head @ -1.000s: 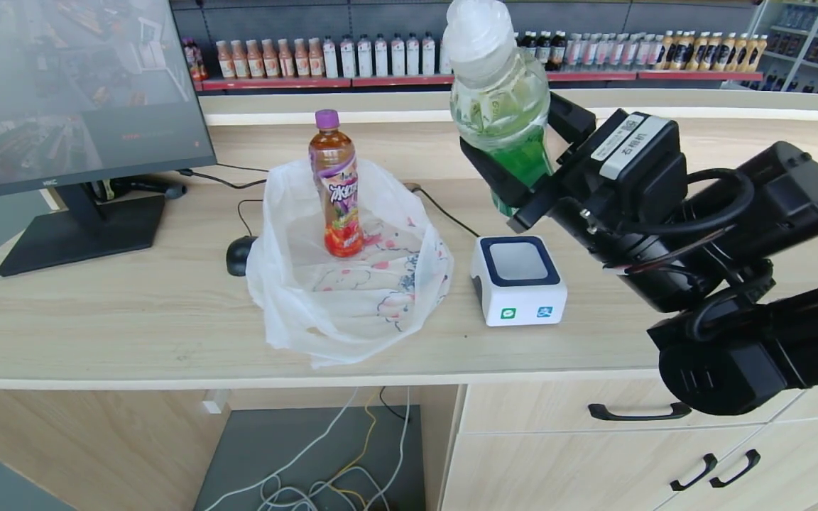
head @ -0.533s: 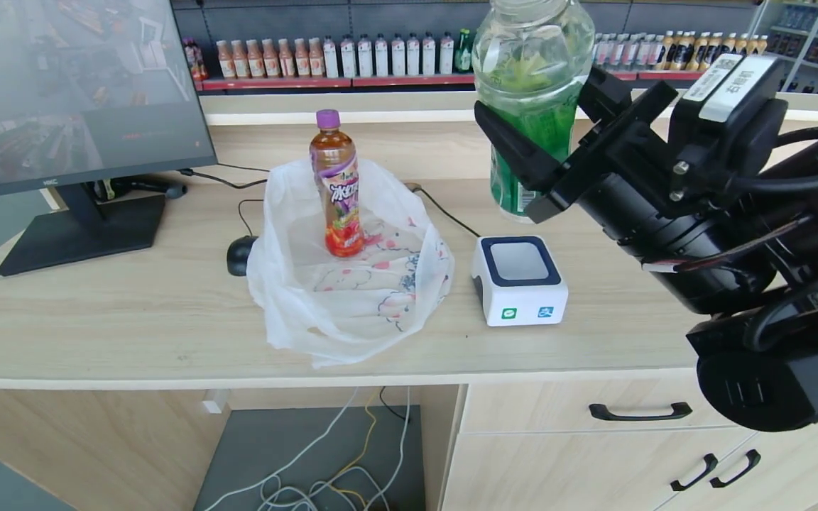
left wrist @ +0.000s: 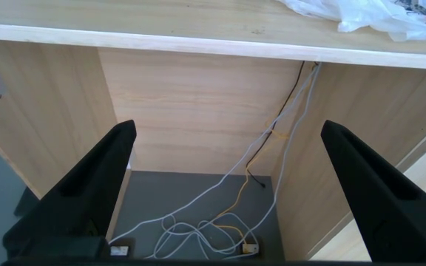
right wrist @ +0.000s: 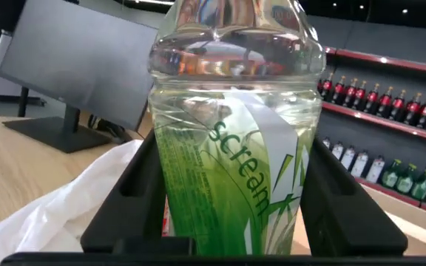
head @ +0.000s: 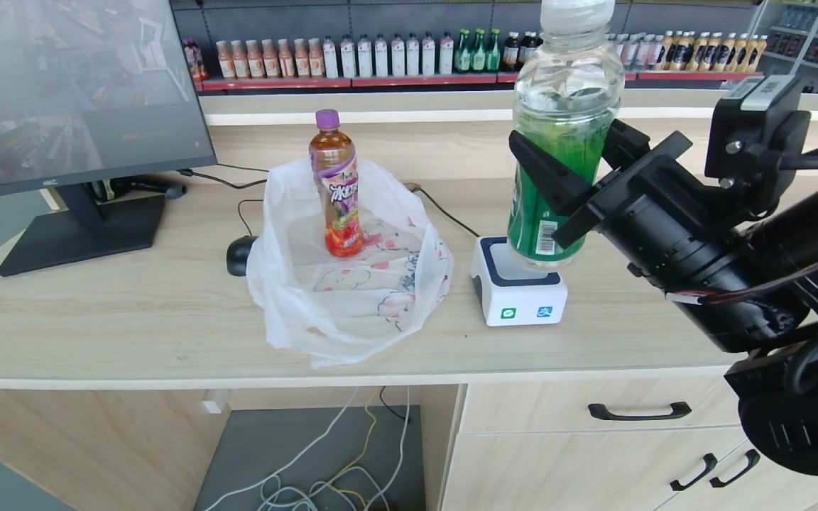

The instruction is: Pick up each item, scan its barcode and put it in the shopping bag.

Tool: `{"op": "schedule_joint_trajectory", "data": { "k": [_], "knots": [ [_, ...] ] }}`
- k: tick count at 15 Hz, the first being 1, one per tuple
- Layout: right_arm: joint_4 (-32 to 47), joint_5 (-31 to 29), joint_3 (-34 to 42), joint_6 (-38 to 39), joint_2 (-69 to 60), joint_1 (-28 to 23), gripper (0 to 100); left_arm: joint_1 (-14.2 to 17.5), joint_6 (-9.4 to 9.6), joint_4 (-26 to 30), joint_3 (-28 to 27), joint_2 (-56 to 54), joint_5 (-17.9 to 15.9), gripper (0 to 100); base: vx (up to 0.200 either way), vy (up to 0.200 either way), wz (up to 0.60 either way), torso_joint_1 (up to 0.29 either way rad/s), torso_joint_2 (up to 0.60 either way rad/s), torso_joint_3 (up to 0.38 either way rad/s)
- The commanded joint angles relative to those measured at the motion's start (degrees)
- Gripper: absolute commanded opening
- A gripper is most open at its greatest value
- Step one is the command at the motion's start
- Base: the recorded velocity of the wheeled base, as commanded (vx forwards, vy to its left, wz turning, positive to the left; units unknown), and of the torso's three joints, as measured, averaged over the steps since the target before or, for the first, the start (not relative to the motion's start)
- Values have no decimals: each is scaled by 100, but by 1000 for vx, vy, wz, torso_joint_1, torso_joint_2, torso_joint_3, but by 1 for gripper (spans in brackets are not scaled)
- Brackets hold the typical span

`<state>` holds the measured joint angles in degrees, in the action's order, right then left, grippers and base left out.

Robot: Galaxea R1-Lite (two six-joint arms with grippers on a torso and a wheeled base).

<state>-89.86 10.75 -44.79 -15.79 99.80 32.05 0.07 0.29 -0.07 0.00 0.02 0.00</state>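
Note:
My right gripper (head: pixel 579 184) is shut on a clear bottle with a green label (head: pixel 558 142), held upright just above the white scanner box (head: pixel 519 291). A barcode on the bottle's lower side faces the front. In the right wrist view the same bottle (right wrist: pixel 235 155) stands between the black fingers (right wrist: pixel 135 185). A purple-capped tea bottle (head: pixel 336 184) stands upright inside the open white shopping bag (head: pixel 352 284). My left gripper (left wrist: pixel 228 192) is held open in front of the counter, about level with its top, over a tangle of cables.
A monitor (head: pixel 61 92) on its stand fills the counter's left side, with a black mouse (head: pixel 240 254) beside the bag. A cable runs behind the scanner. Drawers (head: pixel 636 411) sit under the counter at right. Shelves of bottles line the back wall.
My right gripper has turned the green-label bottle from tilted to upright just over the scanner. The bag and tea bottle have not moved.

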Motion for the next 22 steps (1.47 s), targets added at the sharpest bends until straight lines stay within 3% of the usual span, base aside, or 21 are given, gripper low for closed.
{"op": "schedule_joint_trajectory", "data": {
  "k": [1, 3, 8, 22],
  "knots": [
    [-14, -284, 190, 357, 83, -58, 0, 1, -3, -1, 0, -2, 9, 100, 0, 0, 0, 0, 0, 0],
    [-14, -504, 260, 709, 145, -58, 0, 1, -3, -1, 0, -2, 9, 100, 0, 0, 0, 0, 0, 0],
    [-14, -539, 269, 735, 162, -199, 0, 1, -3, -1, 0, -2, 9, 100, 0, 0, 0, 0, 0, 0],
    [-14, -539, 181, 770, 232, -454, 0, 1, -12, -1, 0, -2, 0, 100, 0, 200, 0, 5, 3, 2]
  ]
}}
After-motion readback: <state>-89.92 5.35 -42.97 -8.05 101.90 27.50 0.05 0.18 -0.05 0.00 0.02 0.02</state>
